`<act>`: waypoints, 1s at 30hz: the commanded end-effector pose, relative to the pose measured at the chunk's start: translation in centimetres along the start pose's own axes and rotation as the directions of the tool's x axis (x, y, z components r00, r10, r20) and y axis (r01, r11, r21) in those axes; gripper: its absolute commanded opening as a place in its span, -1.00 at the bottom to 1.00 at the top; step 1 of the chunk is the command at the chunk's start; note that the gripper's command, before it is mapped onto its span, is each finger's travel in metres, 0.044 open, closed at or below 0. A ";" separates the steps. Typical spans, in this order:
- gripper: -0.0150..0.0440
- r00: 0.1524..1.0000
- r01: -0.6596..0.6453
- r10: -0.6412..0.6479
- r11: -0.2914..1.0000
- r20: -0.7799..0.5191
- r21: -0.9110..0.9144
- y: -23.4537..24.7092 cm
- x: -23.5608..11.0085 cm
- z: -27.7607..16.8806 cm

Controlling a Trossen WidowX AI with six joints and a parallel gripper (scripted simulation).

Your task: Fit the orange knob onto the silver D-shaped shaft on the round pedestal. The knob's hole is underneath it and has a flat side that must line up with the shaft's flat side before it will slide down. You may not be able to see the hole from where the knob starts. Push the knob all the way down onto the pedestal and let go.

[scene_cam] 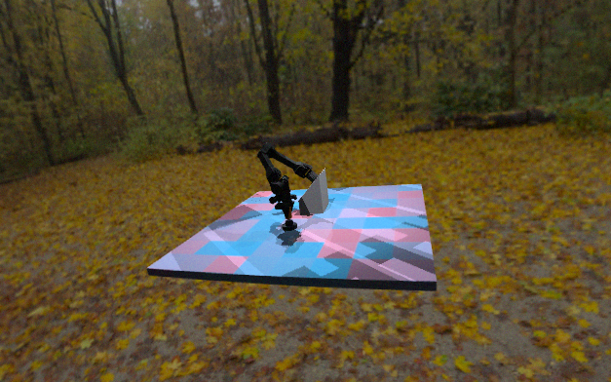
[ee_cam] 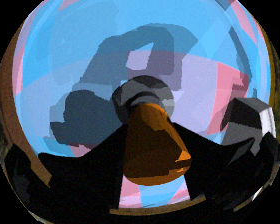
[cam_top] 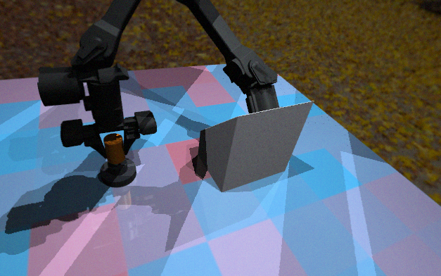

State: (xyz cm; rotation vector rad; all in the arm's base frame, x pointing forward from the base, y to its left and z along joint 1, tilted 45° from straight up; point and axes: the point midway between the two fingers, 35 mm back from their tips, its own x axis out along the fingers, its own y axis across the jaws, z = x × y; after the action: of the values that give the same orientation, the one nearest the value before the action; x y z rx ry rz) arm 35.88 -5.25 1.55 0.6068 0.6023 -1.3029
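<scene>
The orange knob [cam_top: 114, 148] [ee_cam: 152, 145] is an upright cylinder held between my gripper's fingers [cam_top: 113, 147]. It stands directly over the dark round pedestal [cam_top: 118, 173] [ee_cam: 147, 91] [scene_cam: 288, 225], with its lower end at or just above the pedestal's raised hub. The silver shaft is hidden under the knob. My gripper is shut on the knob and points straight down. In the wrist view the knob covers the pedestal's middle and only the pedestal's far rim shows. The knob's hole is out of sight.
A grey wedge-shaped block [cam_top: 253, 148] [scene_cam: 316, 197] stands to the right of the pedestal, in front of the arm's base. The table [cam_top: 327, 218] [scene_cam: 365, 253] is a patchwork of blue and pink, with its right edge close behind the block.
</scene>
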 end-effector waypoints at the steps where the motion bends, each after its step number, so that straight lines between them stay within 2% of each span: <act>1: -0.49 1.000 -0.004 0.004 1.000 0.003 -0.002 0.1 0.0 0.0; 26: -0.49 1.000 0.002 -0.002 1.000 0.001 0.005 0.0 1.7 0.2; 30: -0.14 1.000 0.002 -0.002 1.000 0.001 0.005 0.0 1.7 0.2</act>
State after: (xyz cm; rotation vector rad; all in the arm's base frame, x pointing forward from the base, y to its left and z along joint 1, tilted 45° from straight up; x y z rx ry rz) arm 36.13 -6.56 0.45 0.6097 0.5991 -1.3069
